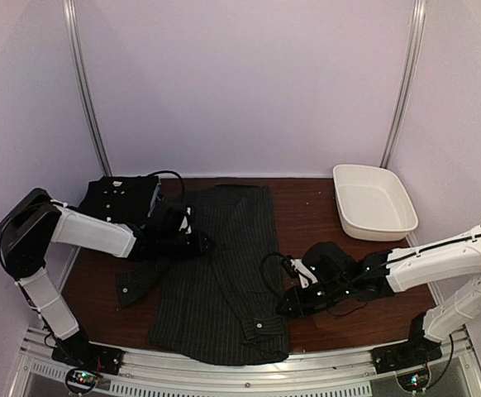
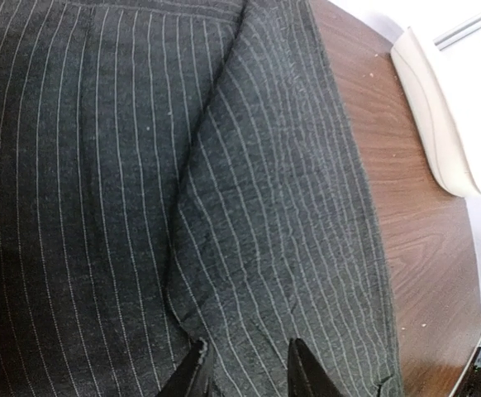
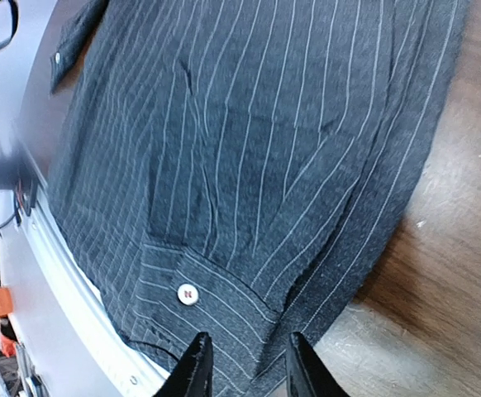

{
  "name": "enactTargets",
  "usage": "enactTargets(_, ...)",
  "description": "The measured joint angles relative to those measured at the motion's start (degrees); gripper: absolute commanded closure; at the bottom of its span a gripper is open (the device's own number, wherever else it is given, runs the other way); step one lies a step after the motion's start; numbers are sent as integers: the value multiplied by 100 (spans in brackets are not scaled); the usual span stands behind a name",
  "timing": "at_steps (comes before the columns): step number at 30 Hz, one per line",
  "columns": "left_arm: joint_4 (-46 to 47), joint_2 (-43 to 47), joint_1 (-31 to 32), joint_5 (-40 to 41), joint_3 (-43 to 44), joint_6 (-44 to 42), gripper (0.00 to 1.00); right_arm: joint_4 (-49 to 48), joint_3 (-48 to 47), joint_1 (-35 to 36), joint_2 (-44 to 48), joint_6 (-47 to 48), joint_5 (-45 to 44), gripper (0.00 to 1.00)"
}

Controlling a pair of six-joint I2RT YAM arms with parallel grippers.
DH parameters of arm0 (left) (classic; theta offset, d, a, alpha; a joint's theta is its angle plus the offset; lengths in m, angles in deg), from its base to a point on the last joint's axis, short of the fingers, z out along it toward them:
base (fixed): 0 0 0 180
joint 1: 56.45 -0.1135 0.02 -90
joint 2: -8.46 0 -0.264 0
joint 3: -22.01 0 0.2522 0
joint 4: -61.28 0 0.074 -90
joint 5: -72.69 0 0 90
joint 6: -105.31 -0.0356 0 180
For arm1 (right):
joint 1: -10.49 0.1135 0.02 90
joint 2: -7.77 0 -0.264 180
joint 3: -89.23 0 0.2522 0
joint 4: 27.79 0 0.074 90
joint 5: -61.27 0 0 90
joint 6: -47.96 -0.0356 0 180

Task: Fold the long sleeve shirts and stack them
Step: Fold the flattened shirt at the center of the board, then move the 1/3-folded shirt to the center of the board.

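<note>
The pinstriped shirt [image 1: 220, 281], soft charcoal weave with fine pale lines, lies flat mid-desk [image 1: 307, 217], one side folded over. The left hand [image 2: 249, 374] hangs above that fold and the right hand [image 3: 247, 370] just beside the buttoned cuff [image 3: 189, 294]. Both are partly open, gripping nothing. A folded black shirt [image 1: 118, 197] sits back left.

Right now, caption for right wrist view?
Open right gripper above buttoned cuff of charcoal pinstriped cloth shirt on brown wooden table.

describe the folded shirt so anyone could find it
On the brown table, go to the far left corner, opposite the white tub. The folded shirt lies there: a compact black bundle with white buttons, unlike the pinstriped shirt spread mid-table.
</note>
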State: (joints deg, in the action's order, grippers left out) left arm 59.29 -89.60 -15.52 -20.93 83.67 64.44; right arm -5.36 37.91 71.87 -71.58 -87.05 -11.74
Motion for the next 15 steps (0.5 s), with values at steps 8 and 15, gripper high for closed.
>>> enactTargets(8, -354, 752, 0, 197, -28, -264, 65, 225, -444, 0, 155, 94, -503, 63)
enactTargets(15, -734, 949, -181, 302, -28, -518, 65, 199, -1864, -575, -933, 863, -702, 60)
